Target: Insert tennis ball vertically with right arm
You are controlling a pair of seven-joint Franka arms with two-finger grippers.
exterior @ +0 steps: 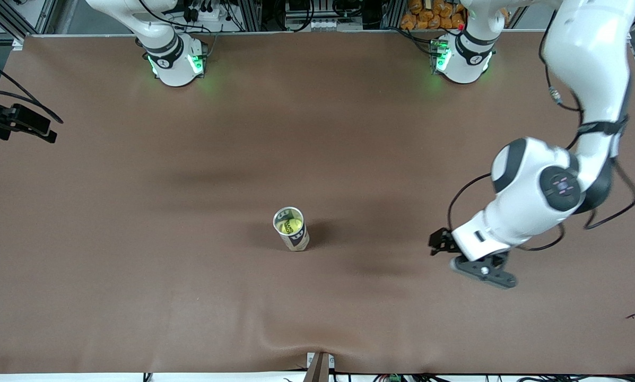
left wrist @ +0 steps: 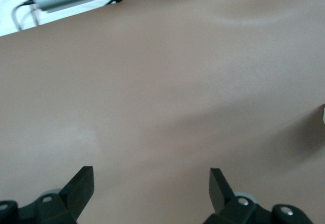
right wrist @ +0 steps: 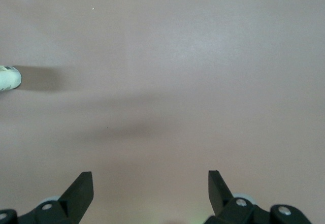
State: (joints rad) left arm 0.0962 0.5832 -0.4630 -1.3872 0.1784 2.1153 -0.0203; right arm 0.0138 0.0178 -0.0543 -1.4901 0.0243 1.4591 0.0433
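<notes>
Tennis ball [exterior: 290,226] already sits in the upright can [exterior: 292,229]: light, fuzzy, squashy, so grip across its middle. Left gripper [exterior: 473,260] hovers toward the left arm's end from the can, fingers apart, empty. Right gripper [right wrist: 151,193] also spread, empty; it's well toward the right arm's end from the can.

Table cover [exterior: 137,212]: brown, matt, cloth-like sheet, smooth but rippled at the edge below the can. Can [exterior: 292,229]: upright, clear glossy plastic wall, printed label; fuzzy yellow tennis ball [exterior: 290,226] inside. Left arm [exterior: 540,191], toward its own end of the table from the can: glossy white shell, black matt joints. Left gripper [left wrist: 151,193] and right gripper [right wrist: 151,192] fingers: matt black plastic.
</notes>
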